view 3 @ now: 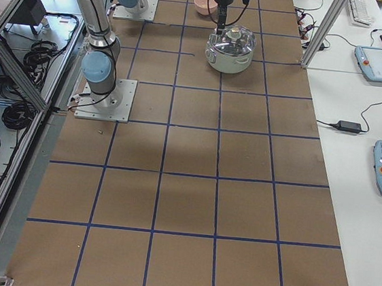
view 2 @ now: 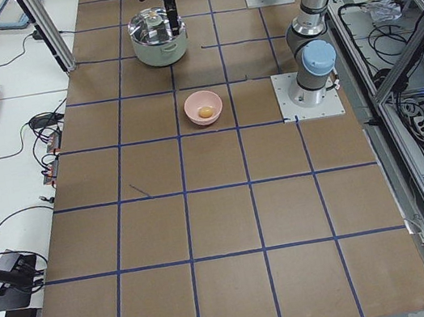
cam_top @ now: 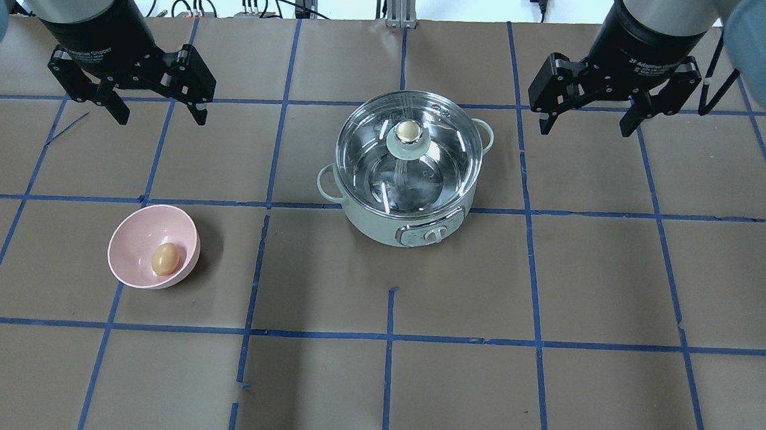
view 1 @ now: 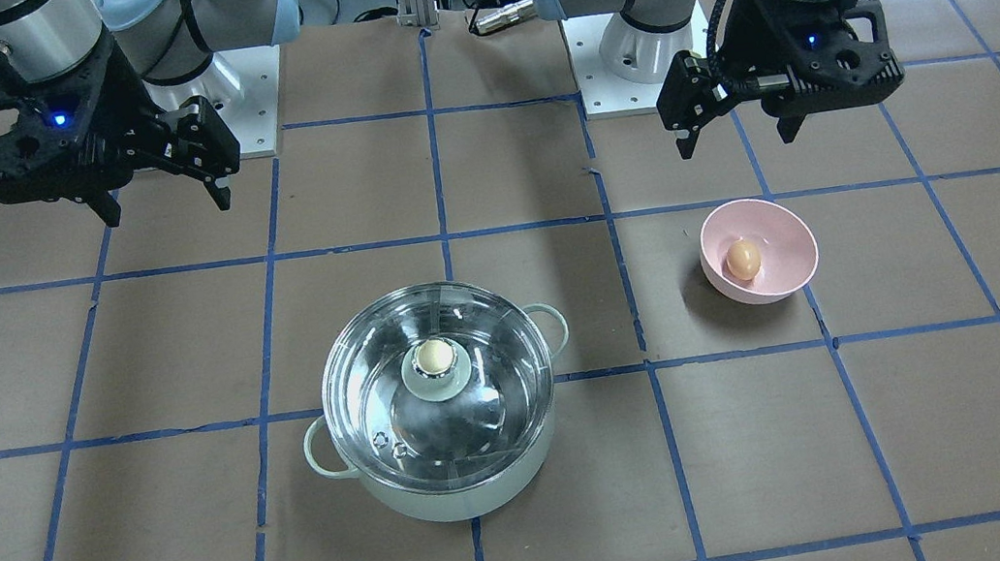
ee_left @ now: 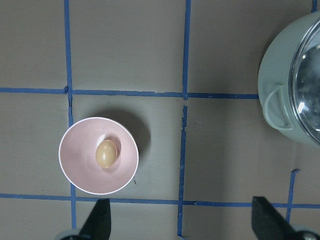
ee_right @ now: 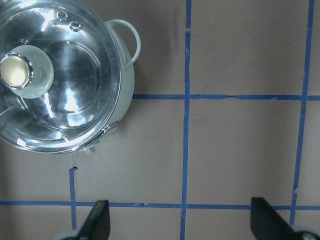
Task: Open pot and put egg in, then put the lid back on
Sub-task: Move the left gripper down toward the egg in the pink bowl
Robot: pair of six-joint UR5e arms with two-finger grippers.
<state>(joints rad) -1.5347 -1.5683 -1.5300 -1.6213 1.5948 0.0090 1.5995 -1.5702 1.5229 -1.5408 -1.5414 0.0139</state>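
Hovering over the paper-covered table (cam_top: 553, 287), my left claw (cam_top: 162, 118) and right claw (cam_top: 586, 131) both gape wide and empty, with the first step, lifting the lid, seemingly not yet begun. The broad, shallow mint pot (cam_top: 382, 225) stands mid-table, its clear glass lid (cam_top: 369, 167) seated on the rim. Well apart, on my left, a smooth pink bowl (cam_top: 132, 234) cradles the small tan egg (cam_top: 165, 258). Next, I judge, one claw must pinch the lid's rounded cream knob (cam_top: 407, 132).

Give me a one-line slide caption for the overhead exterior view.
Left gripper and right gripper hang open; glass lid closes the mint-green pot, egg lies in the pink bowl.
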